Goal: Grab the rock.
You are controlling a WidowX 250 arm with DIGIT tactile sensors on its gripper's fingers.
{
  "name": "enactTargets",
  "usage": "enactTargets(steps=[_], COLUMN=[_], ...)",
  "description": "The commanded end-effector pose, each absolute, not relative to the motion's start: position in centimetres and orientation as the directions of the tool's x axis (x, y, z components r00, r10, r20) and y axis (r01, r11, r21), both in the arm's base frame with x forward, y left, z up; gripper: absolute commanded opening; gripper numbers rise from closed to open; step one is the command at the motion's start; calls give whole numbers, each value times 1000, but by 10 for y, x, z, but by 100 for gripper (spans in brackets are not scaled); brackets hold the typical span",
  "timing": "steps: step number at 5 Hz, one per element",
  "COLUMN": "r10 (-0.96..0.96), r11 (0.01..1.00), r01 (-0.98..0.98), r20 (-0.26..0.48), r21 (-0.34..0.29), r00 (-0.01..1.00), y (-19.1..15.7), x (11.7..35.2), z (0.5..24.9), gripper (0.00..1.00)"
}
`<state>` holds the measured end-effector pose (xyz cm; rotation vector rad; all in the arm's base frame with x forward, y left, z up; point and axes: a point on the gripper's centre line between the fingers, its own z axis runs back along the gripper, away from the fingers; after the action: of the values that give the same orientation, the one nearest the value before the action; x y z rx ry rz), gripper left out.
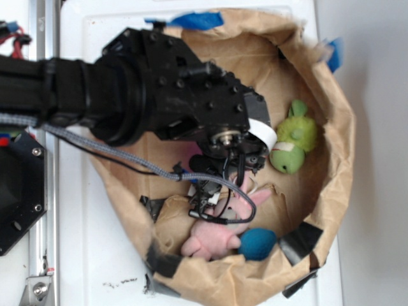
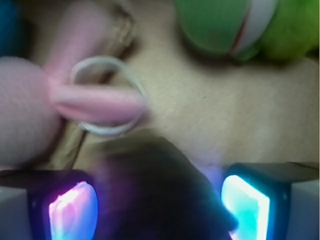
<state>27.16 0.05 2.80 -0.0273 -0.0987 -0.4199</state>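
Your wrist view shows a dark, blurred rock (image 2: 160, 195) between the gripper's (image 2: 159, 205) two glowing finger pads (image 2: 70, 210). A pink bunny (image 2: 30, 120) lies left, its ear across a white ring (image 2: 107, 129). A green plush toy (image 2: 225, 27) sits top right on brown paper (image 2: 225, 115).

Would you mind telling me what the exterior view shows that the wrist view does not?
Only the exterior view shows the black arm, the whole brown paper nest, the white table and the full blue ball. Only the wrist view shows the lit finger pads, a dark blurred lump between them, probably the rock, and a white ring around the bunny's ear. Both show the pink bunny and the green plush toy.
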Motion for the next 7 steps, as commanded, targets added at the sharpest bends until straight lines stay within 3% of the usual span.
enactTargets(steps=[1, 3, 4, 5, 7], r10=[-424, -407, -374, -200, 56], r11=[904, 911, 926, 979, 998], r01=[427, 413, 378, 202, -45], r20=[132, 154, 165, 213, 234], r21=[4, -4, 6, 11, -50], r00=[896, 900, 913, 957, 971], y=[-10, -4, 7, 24, 15], x=[281, 279, 276, 272, 275], z=[22, 28, 47, 97, 197], gripper=[0, 0, 0, 0, 0])
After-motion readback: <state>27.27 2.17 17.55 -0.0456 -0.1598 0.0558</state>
